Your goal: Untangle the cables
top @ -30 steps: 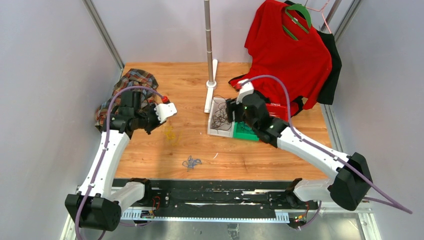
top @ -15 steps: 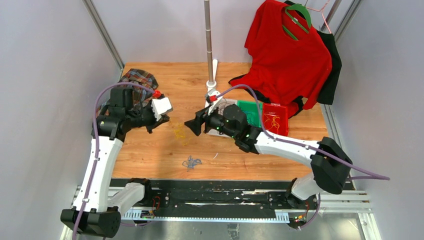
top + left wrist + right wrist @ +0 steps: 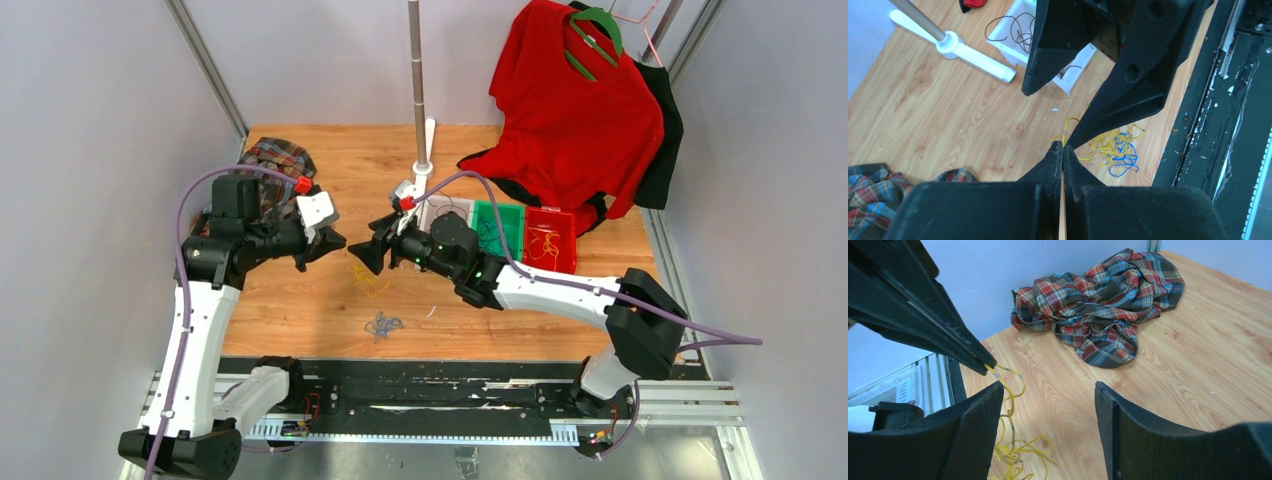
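Two hands are converging: left hand (image 3: 1063,148) clenching a yellow cable (image 3: 1105,144), released right hand (image 3: 1047,390) arriving from the 3 o'clock bins (image 3: 524,236) to separate it.

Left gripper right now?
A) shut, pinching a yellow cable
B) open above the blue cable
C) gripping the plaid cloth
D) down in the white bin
A: the left gripper has its fingertips pressed together, and the yellow cable runs up to them; the right wrist view shows a strand hanging from the tips.

Right gripper (image 3: 362,248) faces left gripper (image 3: 1063,146) holding cables (image 3: 1110,145); cloth (image 3: 272,160) behind.
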